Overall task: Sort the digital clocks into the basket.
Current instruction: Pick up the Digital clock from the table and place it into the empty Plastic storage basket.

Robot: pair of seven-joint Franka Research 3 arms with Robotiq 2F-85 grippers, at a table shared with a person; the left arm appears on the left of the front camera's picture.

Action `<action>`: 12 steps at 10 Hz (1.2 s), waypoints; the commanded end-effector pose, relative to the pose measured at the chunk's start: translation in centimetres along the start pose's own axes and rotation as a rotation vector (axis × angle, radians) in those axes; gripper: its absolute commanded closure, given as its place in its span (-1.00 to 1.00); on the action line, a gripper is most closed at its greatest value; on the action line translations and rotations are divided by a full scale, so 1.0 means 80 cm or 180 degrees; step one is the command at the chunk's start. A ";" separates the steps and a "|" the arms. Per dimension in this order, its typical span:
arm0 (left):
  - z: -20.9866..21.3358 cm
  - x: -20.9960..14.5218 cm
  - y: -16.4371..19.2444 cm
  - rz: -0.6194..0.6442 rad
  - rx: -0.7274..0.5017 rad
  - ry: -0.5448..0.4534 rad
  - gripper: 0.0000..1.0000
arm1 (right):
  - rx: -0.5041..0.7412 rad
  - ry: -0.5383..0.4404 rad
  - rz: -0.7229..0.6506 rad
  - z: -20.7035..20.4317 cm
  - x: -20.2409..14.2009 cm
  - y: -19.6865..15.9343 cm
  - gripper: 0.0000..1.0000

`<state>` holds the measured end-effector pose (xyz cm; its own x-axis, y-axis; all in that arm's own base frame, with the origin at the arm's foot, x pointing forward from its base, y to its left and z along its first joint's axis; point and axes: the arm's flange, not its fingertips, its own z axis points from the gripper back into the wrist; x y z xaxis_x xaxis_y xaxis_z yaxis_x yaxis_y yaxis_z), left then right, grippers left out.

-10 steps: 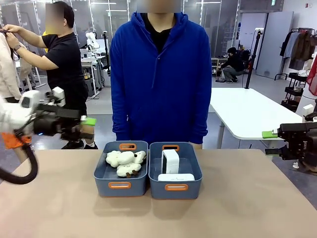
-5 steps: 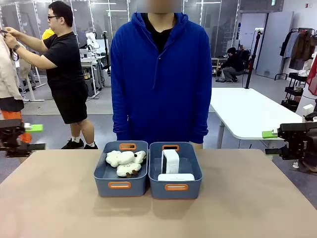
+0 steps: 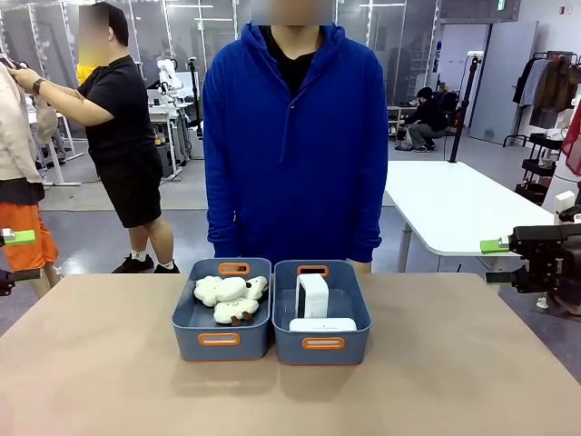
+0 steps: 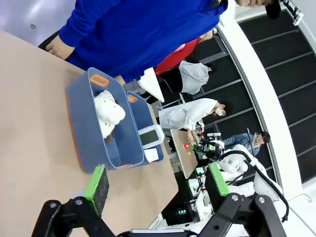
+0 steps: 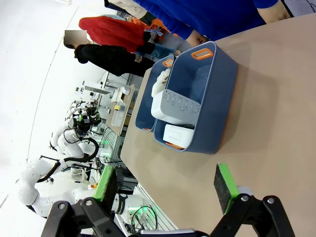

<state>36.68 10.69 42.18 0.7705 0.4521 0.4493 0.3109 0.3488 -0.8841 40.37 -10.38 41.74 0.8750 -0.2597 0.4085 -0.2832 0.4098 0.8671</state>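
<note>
Nearest the robot the table lies bare, and the two baskets stand side by side at its far middle, touching, just before the person in blue. Both clocks are in the right basket: one clock lies flat against the near wall, its long axis across the table, and the other clock stands upright behind it, tall axis vertical. The left basket holds the plush toys. The right gripper hangs at the table's right edge, well apart from the baskets, its fingers spread and holding nothing; its wrist view shows the wide gap between the green pads. The left gripper sits off the left edge, likewise spread and empty, with one pad at the frame's margin. The clocks lie inward from both arms, somewhat nearer the right one. Judging by this, the sorting looks done and no grasp remains.
</note>
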 end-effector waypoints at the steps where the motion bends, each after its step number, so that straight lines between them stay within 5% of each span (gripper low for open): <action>1: 0.002 0.000 -0.008 -0.0048 -0.0011 0.0048 -1.00 | 0.0008 0.0034 0.0051 0.002 0.002 -0.001 -1.00; 12: 0.002 0.000 -0.008 -0.0048 -0.0011 0.0048 -1.00 | 0.0008 0.0034 0.0051 0.002 0.002 -0.001 -1.00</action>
